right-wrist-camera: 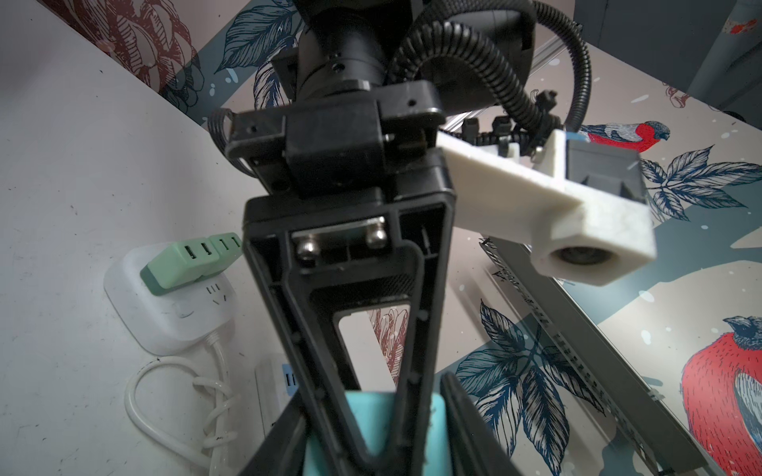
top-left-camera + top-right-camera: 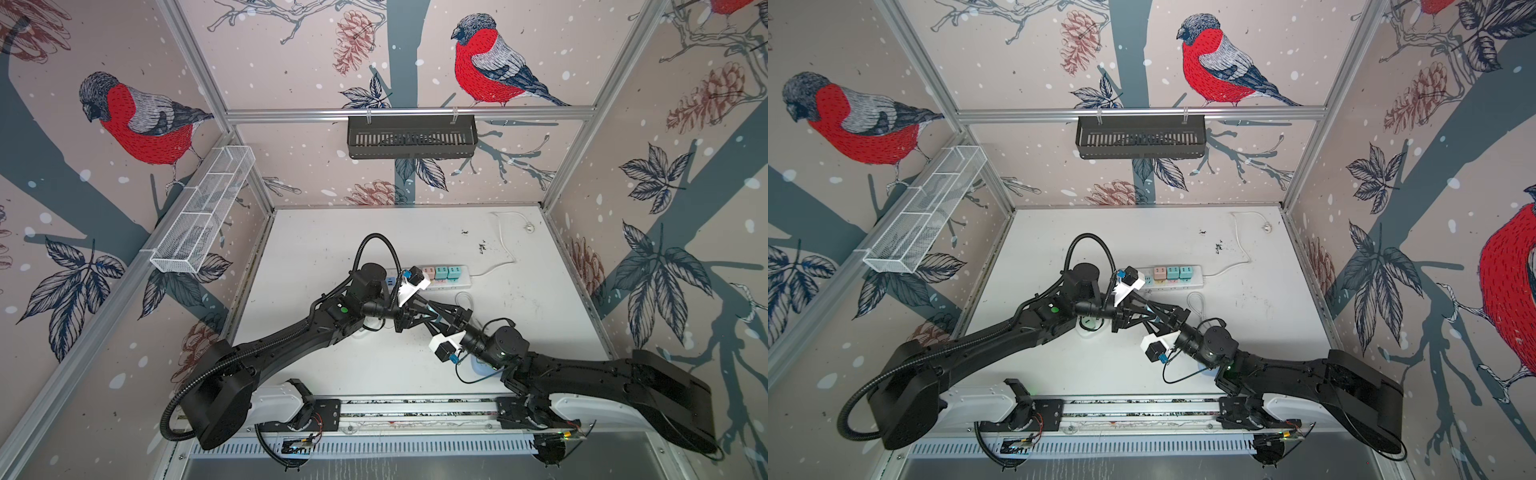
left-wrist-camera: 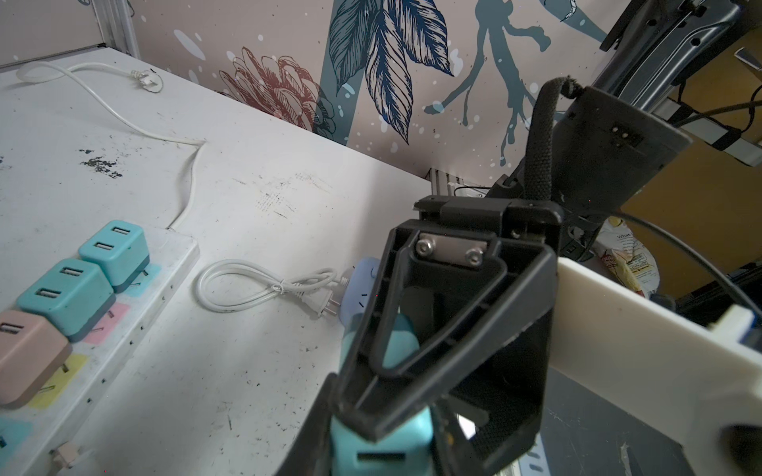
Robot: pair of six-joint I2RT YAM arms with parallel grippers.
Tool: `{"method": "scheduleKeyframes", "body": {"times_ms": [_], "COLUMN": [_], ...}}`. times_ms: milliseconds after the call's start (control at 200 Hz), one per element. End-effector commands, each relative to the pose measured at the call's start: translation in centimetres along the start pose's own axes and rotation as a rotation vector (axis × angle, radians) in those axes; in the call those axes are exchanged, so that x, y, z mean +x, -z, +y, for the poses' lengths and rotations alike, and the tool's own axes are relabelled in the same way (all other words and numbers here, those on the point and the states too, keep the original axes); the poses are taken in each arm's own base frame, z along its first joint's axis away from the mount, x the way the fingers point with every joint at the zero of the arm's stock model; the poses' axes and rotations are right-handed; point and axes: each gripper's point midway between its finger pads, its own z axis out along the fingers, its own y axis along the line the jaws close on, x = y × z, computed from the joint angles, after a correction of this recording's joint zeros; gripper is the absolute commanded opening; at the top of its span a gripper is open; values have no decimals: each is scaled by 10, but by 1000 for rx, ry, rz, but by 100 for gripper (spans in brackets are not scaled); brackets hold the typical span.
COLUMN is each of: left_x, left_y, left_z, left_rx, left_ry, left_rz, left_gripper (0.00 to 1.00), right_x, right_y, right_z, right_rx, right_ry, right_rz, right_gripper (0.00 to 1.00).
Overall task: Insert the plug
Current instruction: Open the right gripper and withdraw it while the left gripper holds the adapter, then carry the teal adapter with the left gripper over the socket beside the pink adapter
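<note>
The plug (image 3: 381,447) is a teal cube with a slot in its face, held above the middle of the table. Both grippers meet on it. My left gripper (image 3: 379,449) is shut on the plug, as the left wrist view shows. My right gripper (image 1: 371,447) is shut on the same plug (image 1: 367,420) from the opposite side. In both top views the left gripper (image 2: 426,311) and the right gripper (image 2: 1152,313) cross tip to tip and hide most of the plug. The white power strip (image 2: 461,283) lies just behind them, with one pink and two teal plugs in it.
A white round socket (image 1: 165,317) holding green plugs (image 1: 185,263) sits under the left arm. A pale blue socket (image 3: 363,284) with a coiled white cord (image 3: 247,288) lies near the right arm. The strip's cord (image 2: 505,245) runs to the back right. A black basket (image 2: 411,137) and a white wire basket (image 2: 203,208) hang on the walls.
</note>
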Motion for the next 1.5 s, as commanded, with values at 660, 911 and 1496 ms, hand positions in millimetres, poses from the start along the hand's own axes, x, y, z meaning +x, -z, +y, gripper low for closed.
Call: {"method": "scheduleKeyframes", "body": {"times_ms": [660,911,1496], "left_x": [-8,2,30], "left_y": [75,72,49], "left_z": [42,54,126], "left_rx": [-588,-613,-703], "left_ry": [-573,-587,-484], "left_rz": [-91,20,457], "left_gripper": [0,0,0], "right_x": [30,90,190], "right_y": [72,103,184], "right_z": [-54,-95,-112], "right_rx": [278,555,1033], "right_ry": [-482,-748,-1105], "right_rz": [29,150,331], "right_gripper": [100,100,100]}}
